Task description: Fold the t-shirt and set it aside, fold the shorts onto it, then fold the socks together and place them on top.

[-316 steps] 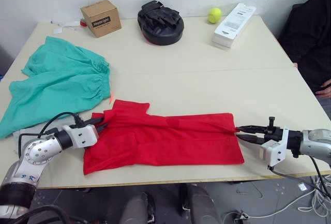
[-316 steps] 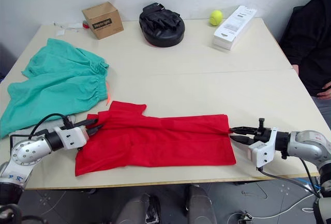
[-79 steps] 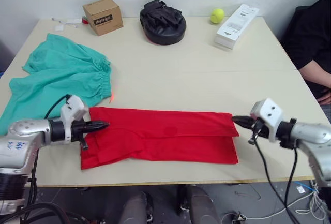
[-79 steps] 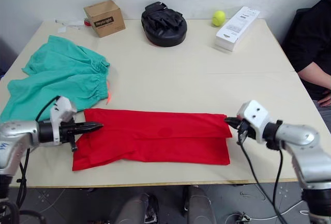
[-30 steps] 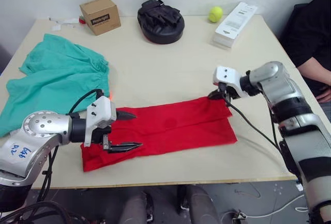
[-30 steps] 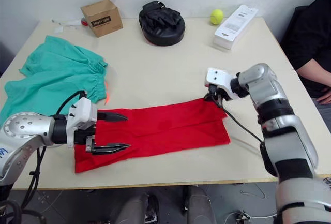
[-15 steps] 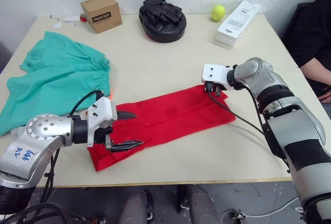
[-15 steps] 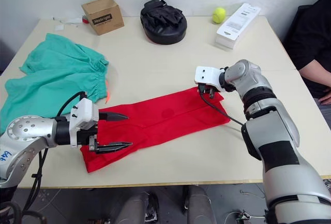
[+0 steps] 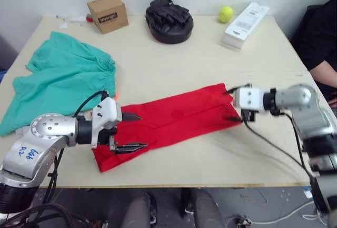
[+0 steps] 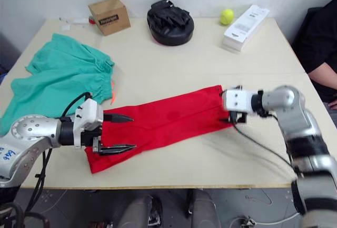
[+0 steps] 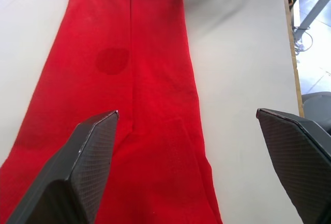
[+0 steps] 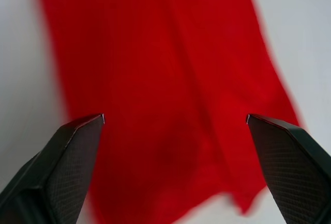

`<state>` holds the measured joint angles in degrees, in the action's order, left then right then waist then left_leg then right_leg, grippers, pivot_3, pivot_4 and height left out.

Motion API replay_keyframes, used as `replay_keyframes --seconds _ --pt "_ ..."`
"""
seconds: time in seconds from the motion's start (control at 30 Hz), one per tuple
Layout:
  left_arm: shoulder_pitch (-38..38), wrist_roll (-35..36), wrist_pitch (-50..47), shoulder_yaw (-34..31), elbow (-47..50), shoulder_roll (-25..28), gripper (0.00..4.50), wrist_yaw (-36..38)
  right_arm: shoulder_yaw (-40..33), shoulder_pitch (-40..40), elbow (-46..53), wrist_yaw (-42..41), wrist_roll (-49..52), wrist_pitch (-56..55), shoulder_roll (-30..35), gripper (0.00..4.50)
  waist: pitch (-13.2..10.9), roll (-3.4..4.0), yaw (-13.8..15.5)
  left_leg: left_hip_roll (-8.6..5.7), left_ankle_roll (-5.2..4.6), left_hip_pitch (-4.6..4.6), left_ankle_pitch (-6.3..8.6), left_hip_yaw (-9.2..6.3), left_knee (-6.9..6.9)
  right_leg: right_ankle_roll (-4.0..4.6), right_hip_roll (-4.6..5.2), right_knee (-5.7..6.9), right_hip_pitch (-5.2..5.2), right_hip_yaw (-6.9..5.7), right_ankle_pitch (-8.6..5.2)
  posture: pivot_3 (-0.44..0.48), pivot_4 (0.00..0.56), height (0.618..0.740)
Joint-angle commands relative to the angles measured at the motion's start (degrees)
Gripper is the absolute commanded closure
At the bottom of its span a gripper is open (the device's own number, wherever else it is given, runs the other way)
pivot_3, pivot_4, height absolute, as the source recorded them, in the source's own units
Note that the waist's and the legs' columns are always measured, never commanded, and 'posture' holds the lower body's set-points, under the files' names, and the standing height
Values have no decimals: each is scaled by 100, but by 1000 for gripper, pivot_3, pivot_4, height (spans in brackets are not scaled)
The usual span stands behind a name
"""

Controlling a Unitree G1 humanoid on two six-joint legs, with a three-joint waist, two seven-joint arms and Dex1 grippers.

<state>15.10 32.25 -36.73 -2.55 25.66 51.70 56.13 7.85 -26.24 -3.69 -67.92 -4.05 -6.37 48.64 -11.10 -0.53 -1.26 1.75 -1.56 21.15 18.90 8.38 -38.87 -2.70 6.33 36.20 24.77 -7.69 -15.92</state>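
The red t-shirt (image 9: 174, 118) is lying folded into a long strip, slanting across the near part of the surface (image 9: 174, 59). The left pincer (image 9: 136, 131) is gaping wide over its near-left end, and the right pincer (image 9: 231, 104) is spreading wide at its far-right end, gripping nothing. The green shorts (image 9: 58, 86) are sitting spread out at the left, just beside the strip.

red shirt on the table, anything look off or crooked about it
Yes. The bright red cloth t-shirt, folded into a long strip, lies slanted across the beige table rather than square to its front edge, and a darker round spot marks the cloth near the strip's middle.
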Motion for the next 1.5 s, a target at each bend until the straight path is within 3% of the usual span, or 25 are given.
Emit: replay_keyframes --seconds 0.03,0.17,0.4,0.6,0.73,0.87,1.07,1.17,1.5 --pt "105 -24 103 3 -23 -19 0 78 -376 387 1120 348 40 277 158 21 0 0 -38 0 0 -7 0 1 -1 0 0 2 -4 3 0 0 150 740" --pt "171 0 104 57 -38 -10 0 138 -322 1003 1476 767 -267 247 129 21 0 -1 -12 2 3 -14 2 -2 2 2 -1 9 -5 3 -1 0 150 740" --pt "428 -542 434 261 -904 105 0 316 -186 997 1312 1114 -388 406 12 21 0 -3 4 -1 -1 -8 5 -1 -10 2 -1 2 -8 1 0 0 150 740" --pt "2182 -2095 1827 1172 -4294 -253 0 517 26 886 1034 1262 -545 292 -91 21 4 -12 86 -2 -7 -8 4 2 -15 2 -9 5 -9 -3 0 0 150 740" --pt "3029 -2642 2457 1512 -5839 -573 0 851 155 762 898 1328 -634 227 -176 21 11 -32 76 1 -15 -6 10 11 -15 1 -11 2 -8 -3 0 0 150 740" --pt "3653 -3087 2635 1757 -6954 -900 0 1069 233 703 846 1373 -684 239 -248 21 14 -63 88 4 -16 -4 10 12 -23 0 -16 3 -8 -4 1 0 150 740" --pt "4025 -3406 2707 1849 -7748 -1152 0 1531 276 773 819 1443 -765 167 -233 21 22 -75 100 2 -17 -12 9 12 -28 0 -10 17 -12 -2 1 0 150 740" --pt "4059 -3504 2743 1854 -7884 -1163 555 1776 282 782 693 1501 -815 95 -228 539 24 -77 90 2 -17 -15 9 11 -28 0 -8 20 -12 0 1 0 150 740" --pt "3803 -3563 2468 1875 -7451 -1025 3631 2487 336 711 368 1372 -752 -42 -95 4013 24 -78 88 0 -18 -15 9 12 -28 0 -5 23 -12 0 1 0 150 740"
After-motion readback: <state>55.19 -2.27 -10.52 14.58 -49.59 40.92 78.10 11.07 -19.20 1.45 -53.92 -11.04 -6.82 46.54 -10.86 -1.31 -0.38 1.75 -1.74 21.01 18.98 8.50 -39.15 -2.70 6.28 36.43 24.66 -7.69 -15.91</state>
